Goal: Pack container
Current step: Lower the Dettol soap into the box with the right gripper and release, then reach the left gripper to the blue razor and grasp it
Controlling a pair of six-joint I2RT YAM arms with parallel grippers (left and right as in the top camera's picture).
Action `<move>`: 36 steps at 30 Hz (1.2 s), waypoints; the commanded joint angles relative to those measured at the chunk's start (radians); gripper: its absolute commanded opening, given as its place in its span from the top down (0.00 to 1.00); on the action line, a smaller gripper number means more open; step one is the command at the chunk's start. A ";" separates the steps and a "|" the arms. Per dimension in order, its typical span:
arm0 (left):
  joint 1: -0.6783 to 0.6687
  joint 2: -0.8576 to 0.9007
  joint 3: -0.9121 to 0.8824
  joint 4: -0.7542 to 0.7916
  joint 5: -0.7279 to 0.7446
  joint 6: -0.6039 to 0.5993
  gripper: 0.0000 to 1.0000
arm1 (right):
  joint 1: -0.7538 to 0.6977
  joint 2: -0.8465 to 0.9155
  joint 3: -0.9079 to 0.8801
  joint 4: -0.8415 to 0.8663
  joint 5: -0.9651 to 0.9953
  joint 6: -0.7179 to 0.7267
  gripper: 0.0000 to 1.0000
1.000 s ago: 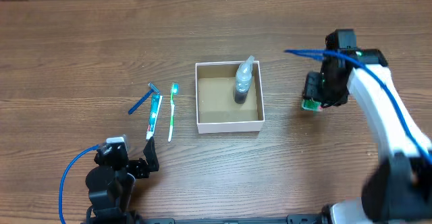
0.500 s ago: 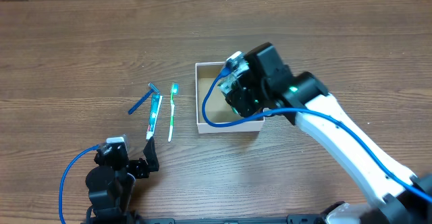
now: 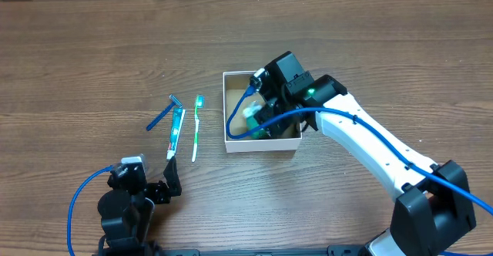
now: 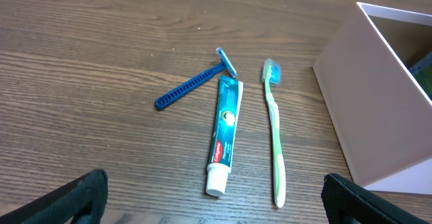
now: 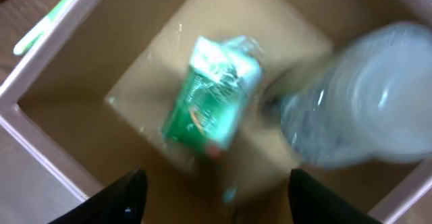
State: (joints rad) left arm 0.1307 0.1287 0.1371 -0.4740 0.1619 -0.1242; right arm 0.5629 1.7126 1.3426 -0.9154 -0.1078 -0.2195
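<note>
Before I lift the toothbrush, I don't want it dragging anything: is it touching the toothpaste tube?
Apart. Left wrist view shows bare table between toothbrush and toothpaste tube throughout.

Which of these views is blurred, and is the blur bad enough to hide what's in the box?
Right wrist: heavy motion blur; the green packet and clear bottle are smeared but recognisable inside the container. Left wrist: sharp, the toothpaste tube crisp. Overhead: sharp, evenly lit, no glare.
</note>
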 commanded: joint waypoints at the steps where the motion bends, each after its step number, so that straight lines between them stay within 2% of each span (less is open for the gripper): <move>1: -0.006 -0.007 -0.003 0.002 0.013 -0.011 0.00 | -0.005 -0.126 0.053 -0.077 -0.016 0.208 0.31; 2: -0.006 -0.007 -0.003 0.002 0.014 -0.011 0.00 | -0.016 -0.165 0.054 -0.105 -0.016 0.279 0.31; 4: -0.006 -0.007 -0.003 0.002 0.012 -0.008 0.00 | -0.081 -0.260 0.054 -0.173 -0.013 0.434 0.19; 6: -0.006 -0.007 -0.003 0.048 -0.036 -0.003 0.00 | -0.166 -0.319 0.054 -0.201 -0.014 0.524 0.11; 9: -0.006 -0.007 -0.003 0.083 0.026 -0.070 0.00 | -0.325 -0.373 0.054 -0.210 -0.018 0.616 0.00; 10: -0.006 -0.007 -0.003 0.089 0.035 -0.088 0.00 | -0.375 -0.379 0.054 -0.210 -0.028 0.634 0.00; 13: -0.006 -0.006 0.017 0.081 0.068 -0.262 0.00 | -0.538 -0.375 0.053 -0.216 -0.074 0.640 0.00; 17: -0.006 0.064 0.144 0.060 0.045 -0.274 0.00 | -0.656 -0.375 0.053 -0.220 -0.073 0.639 0.00; 19: -0.006 0.180 0.271 0.043 0.018 -0.231 0.00 | -0.679 -0.375 0.053 -0.220 -0.073 0.639 0.00; 22: -0.006 0.432 0.539 -0.061 -0.034 -0.137 0.00 | -0.682 -0.375 0.053 -0.220 -0.072 0.639 0.00; 28: -0.003 1.016 1.054 -0.371 -0.117 0.075 0.00 | -0.682 -0.375 0.053 -0.220 -0.073 0.639 0.00; 32: -0.004 1.304 1.254 -0.515 -0.069 0.080 0.00 | -0.682 -0.375 0.053 -0.220 -0.073 0.639 0.00; 36: -0.004 1.485 1.282 -0.538 -0.068 0.080 0.00 | -0.682 -0.375 0.053 -0.220 -0.073 0.639 0.00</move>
State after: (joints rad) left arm 0.1310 1.5177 1.3846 -1.0004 0.0856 -0.0780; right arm -0.1173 1.3457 1.3750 -1.1408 -0.1791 0.4149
